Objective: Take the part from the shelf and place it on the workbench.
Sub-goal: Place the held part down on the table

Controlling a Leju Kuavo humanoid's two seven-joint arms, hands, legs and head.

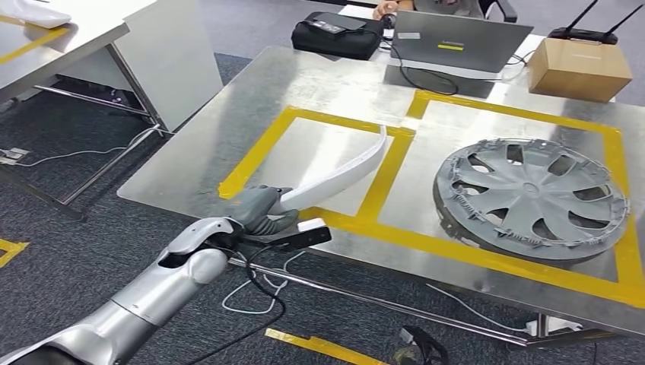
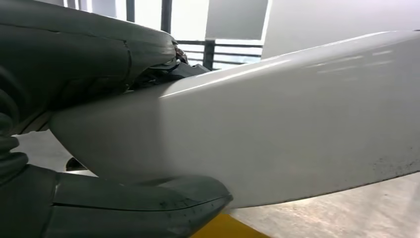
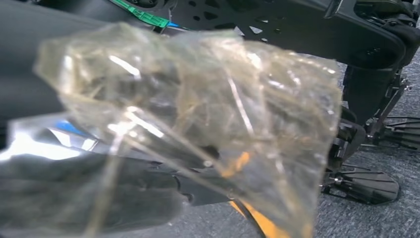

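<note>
**Part held over counter, left robot hand at one tip**

Nearest: left robot hand (image 1: 262,210) at the counter's front edge, fingers wrapped round the near end of the part (image 1: 342,173). Left wrist view confirms it: thumb (image 2: 124,206) under the white surface, darker fingers over it, part (image 2: 277,119) clamped between.

Part: long, curved, white, glossy strip, tapering to a point at the far end. It reaches out over the left yellow-taped square (image 1: 258,144) of the counter (image 1: 319,84). Whether the far tip touches the metal or hangs just above it I cannot tell.

Handling, judged: looks like a moulded plastic trim, so light and fairly stiff, though a piece this long and thin may flex or swing when held by one end. Smooth finish, likely slippery; some dirt specks along one edge. Hold near the tip gives poor leverage; a grip nearer mid-length would steady it, but for setting down flat the present grip should do.

Farther: grey wheel cover (image 1: 531,198) lying in the right taped square, apart from the part. Beyond it a laptop (image 1: 456,42), a black bag (image 1: 335,34) and a cardboard box (image 1: 579,68).

Hard to read: right wrist view is blurred behind crumpled clear film (image 3: 198,124); right robot hand's state cannot be told. Shelf not visible.
</note>
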